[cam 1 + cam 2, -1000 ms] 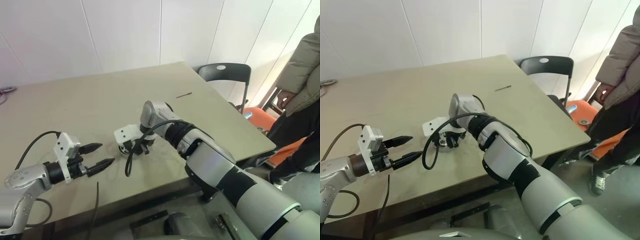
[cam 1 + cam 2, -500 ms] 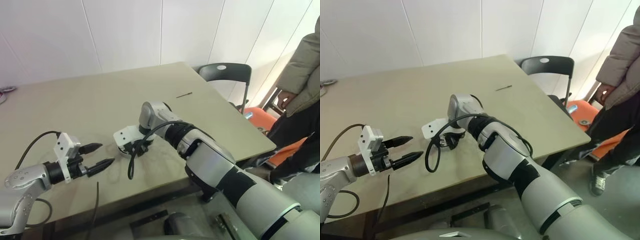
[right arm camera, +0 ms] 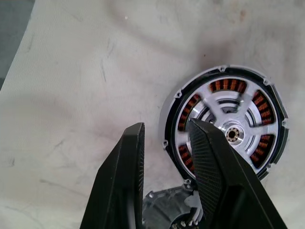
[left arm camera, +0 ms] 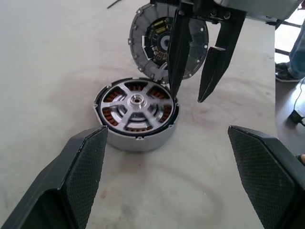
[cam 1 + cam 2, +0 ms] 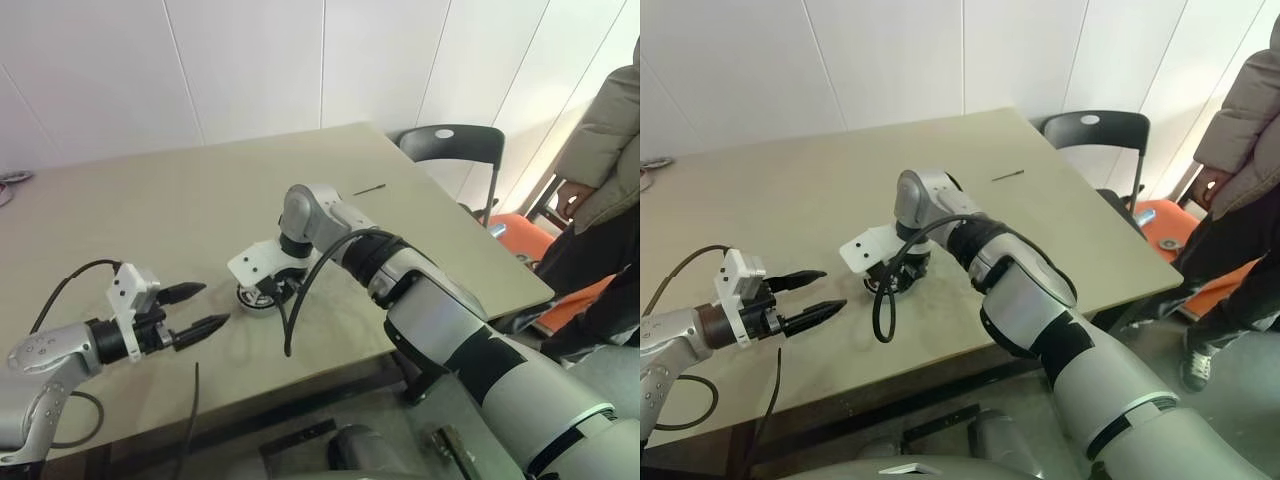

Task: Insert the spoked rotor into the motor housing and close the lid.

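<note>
Spoked rotor seated in motor housing, axis upright; right end effector above, fingers apart, empty.

Left tool gapes level; right tool points down, fingers parted.

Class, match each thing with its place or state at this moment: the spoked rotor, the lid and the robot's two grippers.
Things:
1. spoked rotor
2. lid
3. left gripper
4. right gripper

Places or states:
A. on the table beside the motor housing, not fitted
B. open wide, apart from all the parts
C. seated inside the motor housing
D. empty, fingertips by the housing's rim

Pairs: 1-C, 2-A, 3-B, 4-D
</note>
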Tool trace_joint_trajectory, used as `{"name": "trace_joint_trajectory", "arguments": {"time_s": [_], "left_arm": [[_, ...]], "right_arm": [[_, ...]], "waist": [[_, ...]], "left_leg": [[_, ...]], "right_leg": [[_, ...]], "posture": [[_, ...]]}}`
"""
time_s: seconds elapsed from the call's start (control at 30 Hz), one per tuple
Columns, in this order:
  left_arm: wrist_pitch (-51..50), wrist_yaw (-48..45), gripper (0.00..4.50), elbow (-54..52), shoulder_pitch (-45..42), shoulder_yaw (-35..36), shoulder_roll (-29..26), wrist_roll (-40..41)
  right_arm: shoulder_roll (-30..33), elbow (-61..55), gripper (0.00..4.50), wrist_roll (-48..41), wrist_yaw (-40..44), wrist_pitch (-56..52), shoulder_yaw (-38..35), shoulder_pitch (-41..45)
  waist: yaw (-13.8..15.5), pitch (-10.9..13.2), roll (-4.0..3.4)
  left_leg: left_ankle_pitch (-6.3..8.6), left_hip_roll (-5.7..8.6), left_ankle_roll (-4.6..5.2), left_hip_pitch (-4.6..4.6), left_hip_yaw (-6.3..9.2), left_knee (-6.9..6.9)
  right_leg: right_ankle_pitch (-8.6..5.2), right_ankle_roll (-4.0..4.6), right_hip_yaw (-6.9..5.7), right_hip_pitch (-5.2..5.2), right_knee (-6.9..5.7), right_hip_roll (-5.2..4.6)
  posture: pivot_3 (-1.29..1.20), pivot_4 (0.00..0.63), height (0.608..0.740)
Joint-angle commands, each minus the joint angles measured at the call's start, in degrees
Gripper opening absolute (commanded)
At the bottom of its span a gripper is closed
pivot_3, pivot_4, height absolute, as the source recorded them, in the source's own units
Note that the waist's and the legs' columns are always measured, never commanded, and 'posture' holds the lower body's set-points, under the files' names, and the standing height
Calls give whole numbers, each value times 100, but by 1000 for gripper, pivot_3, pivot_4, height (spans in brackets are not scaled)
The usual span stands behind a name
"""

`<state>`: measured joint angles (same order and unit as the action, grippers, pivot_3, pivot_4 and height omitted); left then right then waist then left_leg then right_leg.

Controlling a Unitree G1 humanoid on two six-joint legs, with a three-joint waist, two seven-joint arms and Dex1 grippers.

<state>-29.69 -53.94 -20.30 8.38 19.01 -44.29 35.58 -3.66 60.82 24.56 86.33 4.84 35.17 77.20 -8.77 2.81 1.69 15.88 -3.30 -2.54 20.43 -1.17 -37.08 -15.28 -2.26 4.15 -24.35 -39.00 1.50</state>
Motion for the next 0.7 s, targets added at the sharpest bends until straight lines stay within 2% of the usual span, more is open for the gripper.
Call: {"name": "trace_joint_trajectory", "arguments": {"time_s": [0.03,0.33,0.43,0.7], "left_arm": [[76,-69,4325,15,-115,75,-86,14],[115,-153,4325,146,-204,50,-92,-12],[111,-169,4325,177,-257,40,-97,-16],[102,-226,4325,231,-324,68,-119,-7]], "right_arm": [[146,-226,1550,45,-366,371,-61,235],[622,-295,1550,276,-1419,1355,-61,452],[703,-111,1550,400,-2066,1629,-92,659],[1010,758,1550,1172,-4988,1754,48,1281]], "waist": [[-3,1,-2],[-1,1,2],[-5,0,3],[0,-1,7]], "left_leg": [[0,0,0,0,-1,1],[0,1,0,3,-3,1],[0,1,0,3,-3,1],[0,1,0,4,-8,5]], "right_leg": [[0,0,1,0,0,0],[0,9,4,-1,3,-4],[1,10,6,-2,2,-3],[-3,32,14,-7,3,-10]], "posture": [[0,0,740],[0,0,740],[0,0,740],[0,0,740]]}}
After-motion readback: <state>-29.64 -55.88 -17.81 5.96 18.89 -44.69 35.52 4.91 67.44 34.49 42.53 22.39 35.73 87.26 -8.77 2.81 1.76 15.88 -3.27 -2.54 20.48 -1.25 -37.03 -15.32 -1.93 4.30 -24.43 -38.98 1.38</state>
